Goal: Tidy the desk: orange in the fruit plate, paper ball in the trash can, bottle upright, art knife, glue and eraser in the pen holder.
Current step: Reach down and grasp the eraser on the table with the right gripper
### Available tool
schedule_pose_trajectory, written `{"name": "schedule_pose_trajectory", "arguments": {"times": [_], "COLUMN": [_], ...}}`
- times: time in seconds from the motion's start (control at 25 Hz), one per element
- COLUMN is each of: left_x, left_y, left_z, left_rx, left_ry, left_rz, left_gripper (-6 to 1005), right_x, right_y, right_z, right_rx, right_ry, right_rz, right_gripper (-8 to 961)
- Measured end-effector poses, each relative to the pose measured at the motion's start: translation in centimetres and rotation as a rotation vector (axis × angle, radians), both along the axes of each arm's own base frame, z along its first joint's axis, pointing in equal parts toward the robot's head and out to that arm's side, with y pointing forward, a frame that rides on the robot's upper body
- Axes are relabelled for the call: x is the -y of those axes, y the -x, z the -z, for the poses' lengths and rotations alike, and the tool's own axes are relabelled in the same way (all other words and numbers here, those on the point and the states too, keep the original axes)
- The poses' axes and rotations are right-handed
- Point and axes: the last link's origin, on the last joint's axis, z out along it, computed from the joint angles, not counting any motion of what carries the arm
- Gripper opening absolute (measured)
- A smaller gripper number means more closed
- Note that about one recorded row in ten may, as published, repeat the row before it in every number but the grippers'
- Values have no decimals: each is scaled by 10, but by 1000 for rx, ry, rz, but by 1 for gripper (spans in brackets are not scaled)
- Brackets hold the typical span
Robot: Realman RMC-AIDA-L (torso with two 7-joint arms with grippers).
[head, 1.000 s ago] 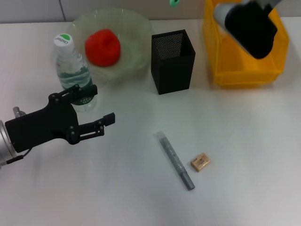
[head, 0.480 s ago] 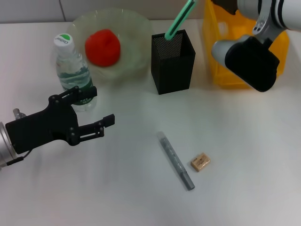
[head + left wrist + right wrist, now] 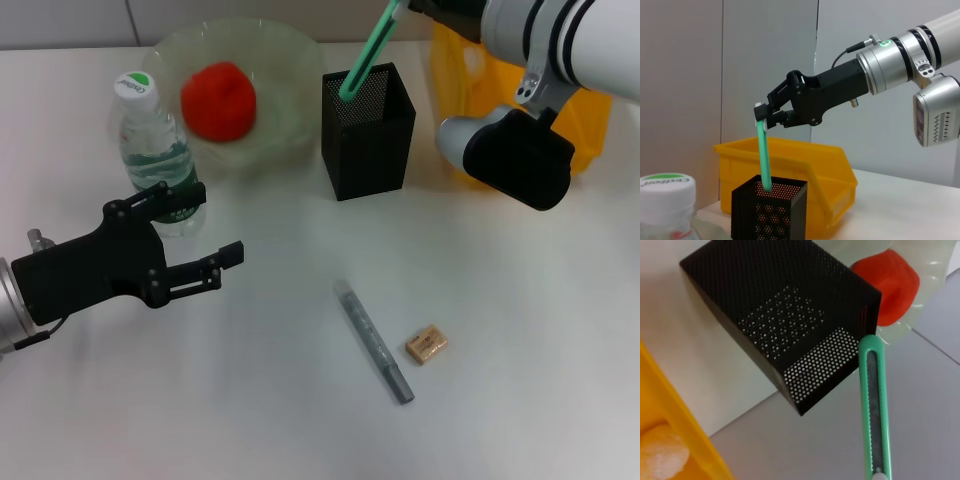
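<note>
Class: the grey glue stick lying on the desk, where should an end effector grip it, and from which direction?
Probably from straight above, at the middle of the glue stick, fingers closing across its thin width; it lies flat and diagonal, apart from the eraser.

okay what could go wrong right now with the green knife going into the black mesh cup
The slim mint-green art knife is tilted, held at its top end by the right gripper, with only its lower end inside the tall black mesh pen holder. Released now, it could lean on the rim and tip the light holder, or catch the wall on the way down. The idle left gripper sits beside the clear plastic bottle; moving off might knock it over.
</note>
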Motion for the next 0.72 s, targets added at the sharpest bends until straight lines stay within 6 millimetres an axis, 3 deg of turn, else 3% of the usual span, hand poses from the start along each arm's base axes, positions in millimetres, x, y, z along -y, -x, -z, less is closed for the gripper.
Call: {"name": "schedule_pose_trajectory", "arguments": {"times": [0.52, 0.72], "left_x": [-3, -4], "left_y": [0, -1], "left_z": [-3, -2], "left_rx": [5, 5], "left_ry": [-23, -27], "left_rz": [-2, 1], "left_gripper": [859, 859], "right_x": [-5, -9], "right_y": [-10, -7], "right_z": [3, 0], "right_rx": [15, -19], "right_ry": [-22, -60], "right_rz": [-28, -72], "right_gripper": [325, 410]}}
